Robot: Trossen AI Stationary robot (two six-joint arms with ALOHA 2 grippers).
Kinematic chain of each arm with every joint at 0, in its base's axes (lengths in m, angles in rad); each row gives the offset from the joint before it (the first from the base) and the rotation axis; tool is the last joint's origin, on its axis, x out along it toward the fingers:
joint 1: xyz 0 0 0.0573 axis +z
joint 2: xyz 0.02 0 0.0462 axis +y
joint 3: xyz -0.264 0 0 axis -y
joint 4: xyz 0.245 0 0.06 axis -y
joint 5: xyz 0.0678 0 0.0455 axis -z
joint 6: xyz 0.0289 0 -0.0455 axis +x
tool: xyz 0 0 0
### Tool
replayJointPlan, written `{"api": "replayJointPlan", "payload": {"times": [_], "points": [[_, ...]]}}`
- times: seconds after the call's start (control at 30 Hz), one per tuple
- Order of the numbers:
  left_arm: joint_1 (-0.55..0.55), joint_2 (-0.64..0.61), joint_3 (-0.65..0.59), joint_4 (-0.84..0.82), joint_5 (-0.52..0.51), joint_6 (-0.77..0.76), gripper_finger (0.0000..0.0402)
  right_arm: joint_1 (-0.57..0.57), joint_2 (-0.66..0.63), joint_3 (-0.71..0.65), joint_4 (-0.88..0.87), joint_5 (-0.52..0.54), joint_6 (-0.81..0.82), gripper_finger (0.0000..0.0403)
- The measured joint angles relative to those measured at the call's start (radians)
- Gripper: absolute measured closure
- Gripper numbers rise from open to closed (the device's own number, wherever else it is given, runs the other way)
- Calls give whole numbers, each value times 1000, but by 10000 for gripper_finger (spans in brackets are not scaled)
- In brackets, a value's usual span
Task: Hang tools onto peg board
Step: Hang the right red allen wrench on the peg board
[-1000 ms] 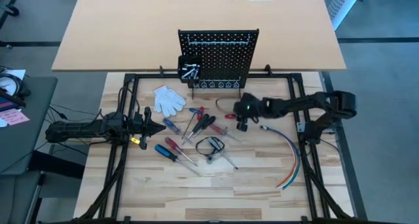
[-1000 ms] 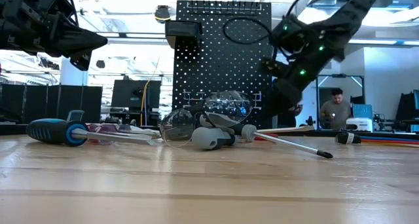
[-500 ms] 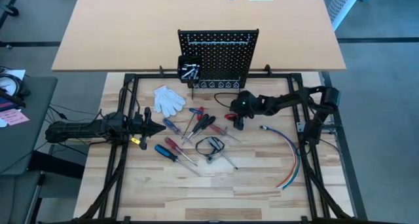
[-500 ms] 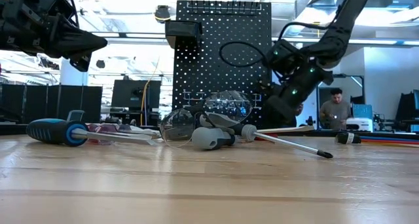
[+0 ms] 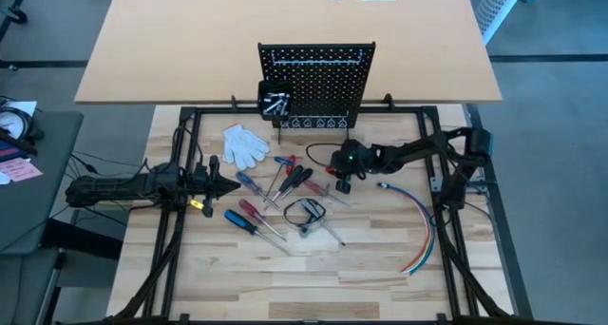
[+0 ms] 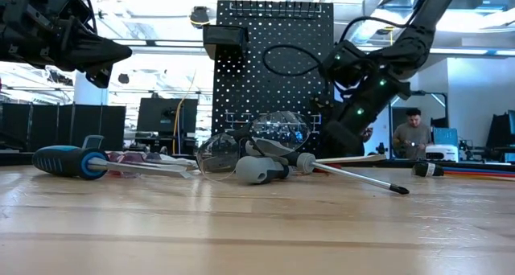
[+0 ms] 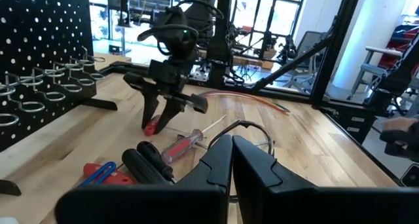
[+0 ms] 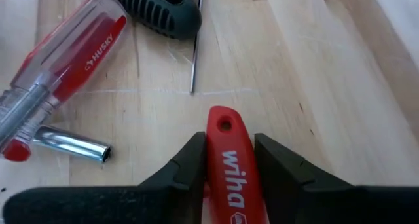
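Note:
The black peg board [image 5: 318,83] stands upright at the table's far edge, with a small black bin [image 5: 276,99] on its left side. Several screwdrivers [image 5: 285,180] lie loose on the wood in front of it. My right gripper [image 5: 340,179] is open, low over the table. Its fingers stand close on either side of a red tool handle marked "wiha" [image 8: 226,162]. My left gripper [image 5: 228,185] is shut and empty, and hovers above the table's left side [image 6: 105,62]. My right gripper's fingers [image 8: 190,165] flank the free end of the red handle [image 8: 222,129] and lie along it, coming down from above at a slant. I cannot tell whether they touch it. The handle lies on the table.
White gloves [image 5: 245,144] lie at the far left. Clear safety glasses [image 5: 306,211] lie among the tools. A bundle of coloured wires [image 5: 423,225] curves along the right. A clear-and-red screwdriver [image 8: 65,67] and a dark handle [image 8: 157,8] lie close to my right gripper.
My right gripper has moved almost straight down, and now stands around the red handle's end. The tools have stayed where they were.

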Motion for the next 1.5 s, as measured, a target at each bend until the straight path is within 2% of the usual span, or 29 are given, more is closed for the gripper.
{"api": "replayJointPlan", "payload": {"times": [0.13, 0.27, 0.43, 0.57, 0.67, 0.73, 0.8, 0.97, 1.13, 1.23, 1.33, 1.5], "points": [[0, 0, 0, 0, 0, 0, 392, 41, -53, -4, -13, 99, -19, 298], [0, 0, 0, 0, 0, 0, 392, 104, -140, -6, -45, 259, -63, 354], [0, 0, 0, 0, 0, 0, 392, 200, -235, -6, -45, 501, -140, 391], [0, 0, 0, 0, 0, 0, 392, 244, -269, -6, -65, 522, -164, 397], [0, 0, 0, 0, 0, 0, 392, 252, -285, -5, -101, 521, -121, 372], [0, 0, 0, 0, 0, 0, 392, 237, -299, -5, -151, 499, -89, 344], [0, 0, 0, 0, 0, 0, 393, 199, -313, -4, -204, 433, -50, 311], [0, 0, 0, 0, 0, -5, 393, 37, -321, -4, -322, 153, 5, 221], [0, 0, 0, 0, 0, -7, 393, -109, -259, -4, -321, -32, -9, 157], [0, 0, 0, 0, 0, -7, 393, -152, -199, -4, -300, -125, -69, 150], [0, 0, 0, 0, 0, -7, 393, -160, -140, 0, -264, -154, -135, 157], [0, 0, 0, 0, 0, -5, 393, -154, -73, 4, -215, -174, -212, 204]]}}
